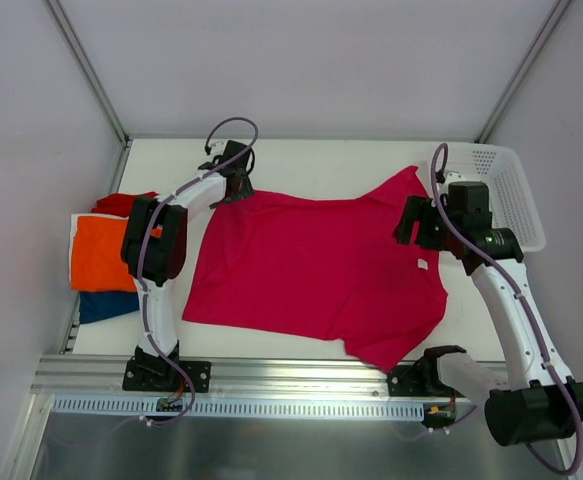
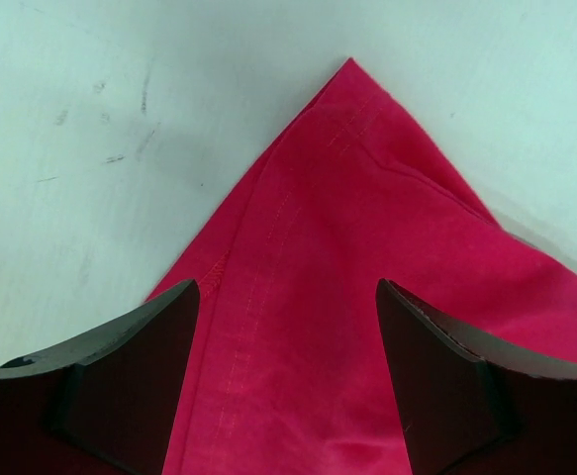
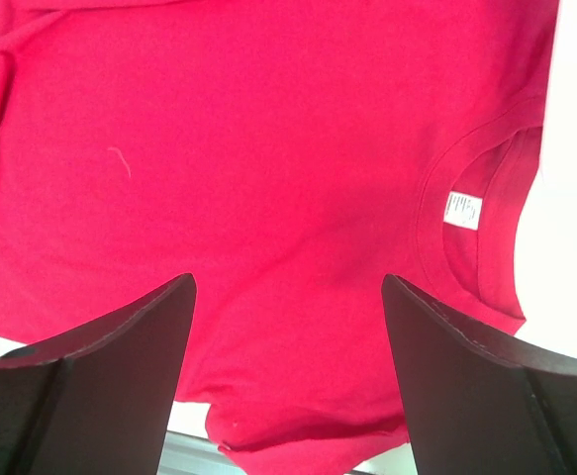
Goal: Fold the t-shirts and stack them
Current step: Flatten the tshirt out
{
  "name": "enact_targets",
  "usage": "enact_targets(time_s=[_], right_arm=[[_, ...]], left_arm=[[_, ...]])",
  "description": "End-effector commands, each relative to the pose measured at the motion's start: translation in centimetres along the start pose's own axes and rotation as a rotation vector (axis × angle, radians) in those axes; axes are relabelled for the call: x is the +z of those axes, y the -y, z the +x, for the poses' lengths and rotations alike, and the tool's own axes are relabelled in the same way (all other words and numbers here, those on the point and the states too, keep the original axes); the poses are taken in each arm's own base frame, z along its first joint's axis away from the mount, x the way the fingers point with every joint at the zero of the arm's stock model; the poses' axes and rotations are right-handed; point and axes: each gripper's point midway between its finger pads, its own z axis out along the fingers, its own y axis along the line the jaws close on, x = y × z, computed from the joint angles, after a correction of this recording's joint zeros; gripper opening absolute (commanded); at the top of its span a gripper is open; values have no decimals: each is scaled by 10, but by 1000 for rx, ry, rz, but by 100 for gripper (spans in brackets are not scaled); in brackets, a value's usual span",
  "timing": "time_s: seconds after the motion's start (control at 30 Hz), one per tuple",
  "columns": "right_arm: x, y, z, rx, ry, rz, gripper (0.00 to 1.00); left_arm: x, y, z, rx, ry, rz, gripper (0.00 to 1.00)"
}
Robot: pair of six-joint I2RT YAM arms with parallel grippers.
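The spread t-shirt (image 1: 311, 275) lies flat on the table (image 1: 351, 160), hem corner beneath the left gripper (image 1: 235, 183), collar end beneath the right gripper (image 1: 408, 222). The basket (image 1: 521, 190) sits just right of the right gripper, and the folded t-shirt stack (image 1: 99, 255) lies left of the left gripper.

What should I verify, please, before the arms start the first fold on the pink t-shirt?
1. The magenta t-shirt lies spread flat on the table: ok.
2. The left pincer is open, over the shirt's corner: ok.
3. The right pincer is open, above the cloth beside the collar: ok.
4. No cloth is caught between either pincer's fingers: ok.
5. The folded orange shirt at the left lies apart from the magenta one: cannot tell; the left arm hides the gap.
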Motion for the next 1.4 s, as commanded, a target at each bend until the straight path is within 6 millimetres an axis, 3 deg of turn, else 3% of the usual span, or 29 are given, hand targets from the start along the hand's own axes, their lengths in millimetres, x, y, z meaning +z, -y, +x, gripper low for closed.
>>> enact_targets(time_s=[0.0, 0.27, 0.4, 0.73, 0.9, 1.1, 1.37], right_arm=[[-9, -6, 1, -11, 33, -40, 80], [-5, -1, 11, -12, 17, -22, 81], [-2, -4, 17, 0, 9, -42, 81], [-7, -2, 21, 4, 25, -40, 81], [-2, -2, 24, 8, 4, -39, 81], [5, 0, 30, 15, -16, -35, 82], [7, 1, 33, 11, -25, -37, 81]], left_arm=[[6, -2, -6, 16, -32, -5, 73], [20, -15, 3, 37, -66, -55, 73], [30, -11, 0, 51, -73, -42, 71], [49, -1, 17, 24, -158, 19, 65], [45, -1, 16, 18, -155, 23, 62], [37, 0, 1, 25, -118, 30, 62], [23, -2, 2, -10, -120, 42, 61]])
